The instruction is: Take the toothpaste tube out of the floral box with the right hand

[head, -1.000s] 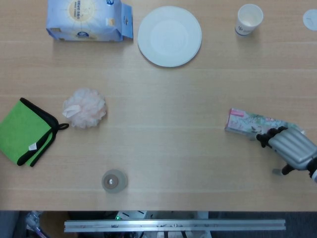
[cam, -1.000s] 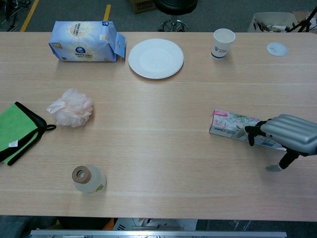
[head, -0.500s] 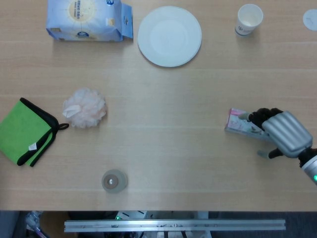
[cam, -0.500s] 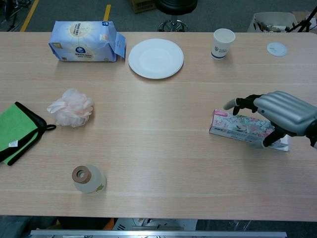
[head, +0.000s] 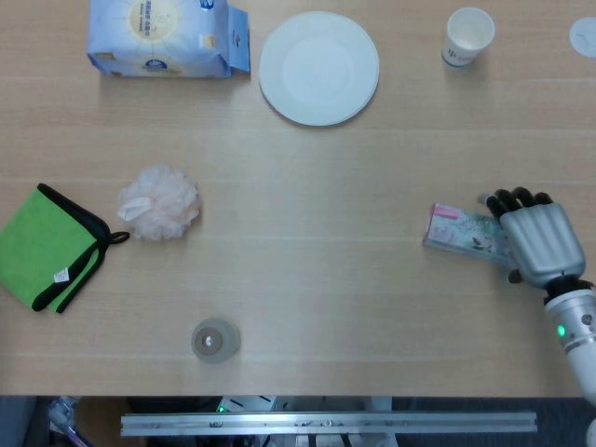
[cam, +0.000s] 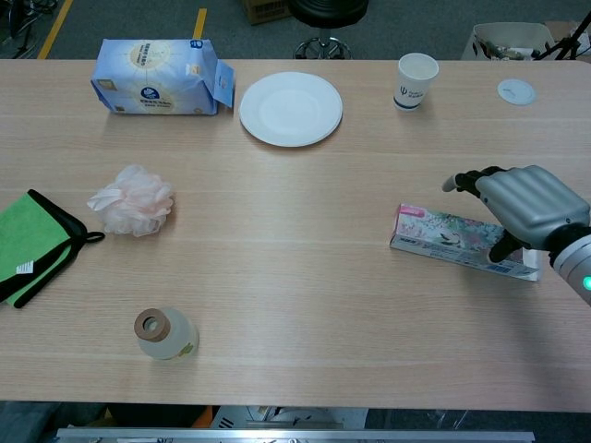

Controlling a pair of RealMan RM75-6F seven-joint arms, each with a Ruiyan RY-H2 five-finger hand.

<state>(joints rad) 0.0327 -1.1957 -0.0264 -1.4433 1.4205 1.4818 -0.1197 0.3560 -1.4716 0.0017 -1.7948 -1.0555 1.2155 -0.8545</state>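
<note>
The floral box (head: 454, 230) lies flat on the table at the right, long side running left to right; in the chest view the floral box (cam: 438, 233) shows its pink left end. No toothpaste tube shows outside it. My right hand (head: 540, 240) arches over the box's right end, hiding that end. In the chest view my right hand (cam: 528, 205) has its fingers curved past the far edge and its thumb (cam: 506, 247) against the near side. The fingers are apart and not clamped on the box. My left hand appears in neither view.
At the back stand a blue tissue pack (head: 158, 37), a white plate (head: 318, 67), a paper cup (head: 468, 35) and a small lid (head: 583, 35). A pink bath pouf (head: 159, 202), a green cloth (head: 42, 247) and a small bottle (head: 215, 340) sit on the left.
My right hand has moved from the near side of the box, up and over its right end, with the fingers now past the far edge. The box has stayed put.
</note>
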